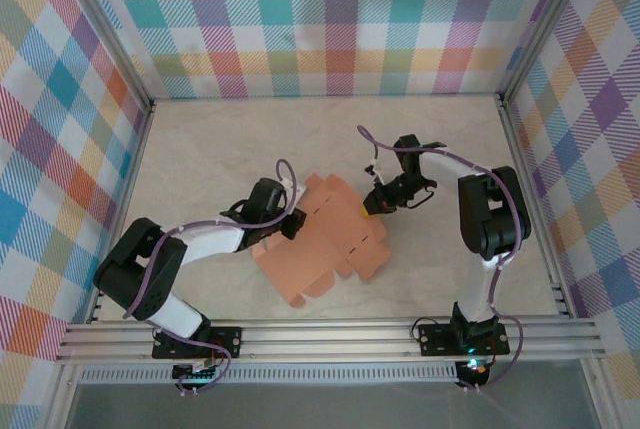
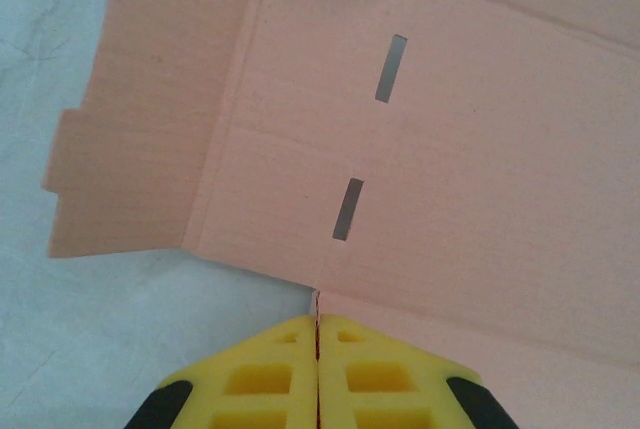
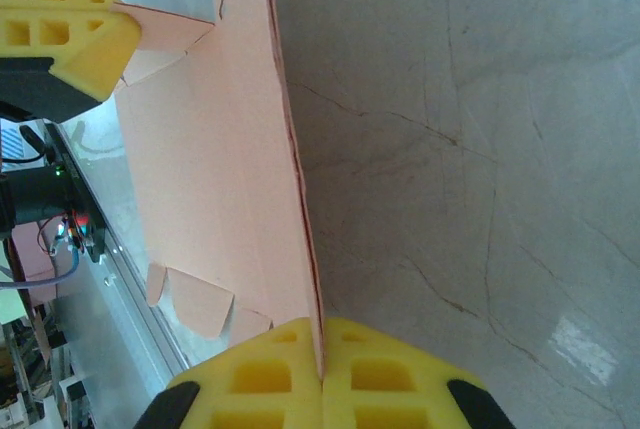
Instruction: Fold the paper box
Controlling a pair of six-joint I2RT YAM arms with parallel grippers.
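Observation:
The paper box (image 1: 335, 241) is a flat salmon-orange die-cut sheet with rounded flaps, lying mid-table between both arms. My left gripper (image 1: 293, 217) is at the sheet's left edge. In the left wrist view its yellow pads (image 2: 270, 369) are shut on the paper box (image 2: 450, 149), pinching a corner of the edge near two narrow slots. My right gripper (image 1: 372, 207) is at the sheet's upper right. Its pads (image 3: 270, 379) are shut on the paper box (image 3: 220, 169), whose edge stands lifted off the table. The left gripper's yellow finger (image 3: 60, 9) holds the far corner.
Plaid walls enclose the beige marbled table (image 1: 250, 139) on three sides. An aluminium rail (image 1: 320, 334) carrying both arm bases runs along the near edge. Bare table lies behind the sheet and to its right (image 3: 480, 149).

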